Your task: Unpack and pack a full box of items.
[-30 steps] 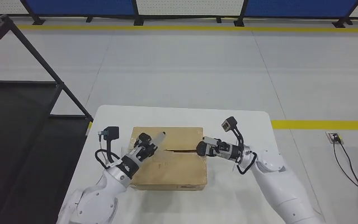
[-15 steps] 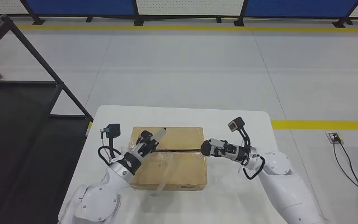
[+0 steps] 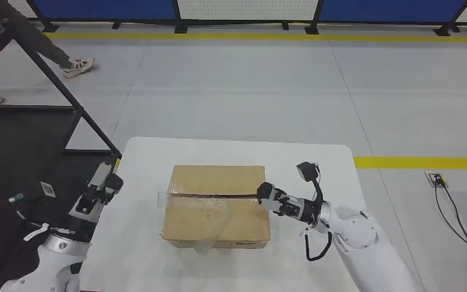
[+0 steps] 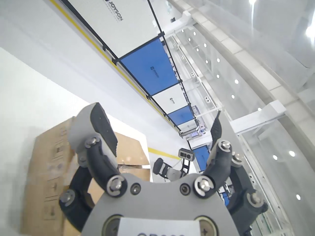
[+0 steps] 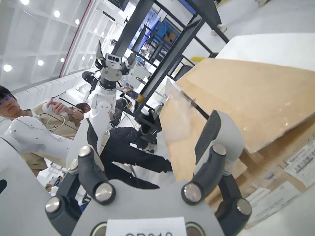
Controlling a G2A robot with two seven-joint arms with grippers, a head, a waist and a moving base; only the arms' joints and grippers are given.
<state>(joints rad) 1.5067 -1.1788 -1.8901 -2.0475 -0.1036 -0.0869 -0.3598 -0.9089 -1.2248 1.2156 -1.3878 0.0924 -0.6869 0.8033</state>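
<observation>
At the top view's lower left, the left arm tilts upward beside the white table [image 3: 306, 157], with the left gripper [image 4: 157, 116] spread wide and empty. The brown cardboard box [image 3: 219, 212] sits at centre frame, long axis left-right, flaps down, clear tape [image 5: 177, 116] peeling loose. The right gripper [image 3: 263, 194], fingers apart, is at the box's right edge.

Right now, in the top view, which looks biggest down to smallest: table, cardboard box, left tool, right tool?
1. table
2. cardboard box
3. left tool and right tool: they look about alike, so I won't rank them.
</observation>
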